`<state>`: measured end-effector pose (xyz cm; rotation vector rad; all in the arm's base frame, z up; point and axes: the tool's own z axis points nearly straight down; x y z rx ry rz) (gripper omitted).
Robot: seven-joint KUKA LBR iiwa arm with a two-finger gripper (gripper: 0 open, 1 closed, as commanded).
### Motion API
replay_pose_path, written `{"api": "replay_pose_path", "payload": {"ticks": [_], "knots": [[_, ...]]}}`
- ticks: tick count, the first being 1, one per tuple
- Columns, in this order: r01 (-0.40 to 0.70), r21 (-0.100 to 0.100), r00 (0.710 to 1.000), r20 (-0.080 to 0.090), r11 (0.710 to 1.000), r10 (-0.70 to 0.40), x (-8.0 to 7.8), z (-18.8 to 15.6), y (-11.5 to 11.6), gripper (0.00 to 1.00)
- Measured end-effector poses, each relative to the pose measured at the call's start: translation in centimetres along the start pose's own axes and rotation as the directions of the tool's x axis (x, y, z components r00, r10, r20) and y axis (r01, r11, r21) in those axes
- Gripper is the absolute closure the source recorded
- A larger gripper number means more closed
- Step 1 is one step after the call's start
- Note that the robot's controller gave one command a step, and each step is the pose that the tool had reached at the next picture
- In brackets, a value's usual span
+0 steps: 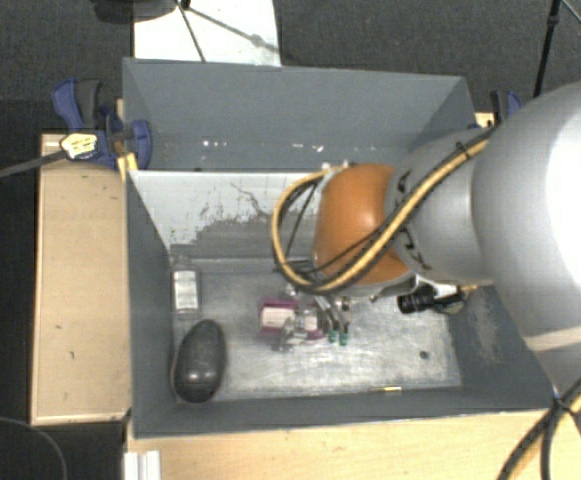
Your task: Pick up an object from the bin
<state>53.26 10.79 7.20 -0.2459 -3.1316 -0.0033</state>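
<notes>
A KUKA arm [530, 218] reaches from the right into a grey metal bin [290, 108], with its orange wrist cover [355, 223] and a loop of yellow-and-black cables [295, 218] hanging over the middle of the scratched floor. The jaws sit low over the centre of the bin floor, just right of a small purple-and-white object [278, 318], the thing nearest to them. Whether they touch it cannot be told, and whether they are open or closed cannot be told either, because the wrist hides much of them from above. A couple of small green specks [338, 338] show right under the wrist, too small to tell whether they belong to the robot or to the bin's contents. The bin holds few things, and they lie well apart rather than heaped. A dark, rounded oval object [198, 360], black and smooth-looking, rests in the front left corner, close to the left wall. Behind it, also along the left wall, sits a small pale grey rectangular block [185, 290], apart from the oval object. A tiny yellowish sliver [390, 389] lies at the front edge of the floor, right of centre and well away from everything else in the bin.
</notes>
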Motion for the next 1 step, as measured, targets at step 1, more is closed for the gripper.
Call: {"api": "replay_pose_path", "payload": {"ticks": [1], "knots": [[0.098,0.0,0.995,0.009,0.995,-0.098,-0.31,-18.84,-0.06,1.0]]}}
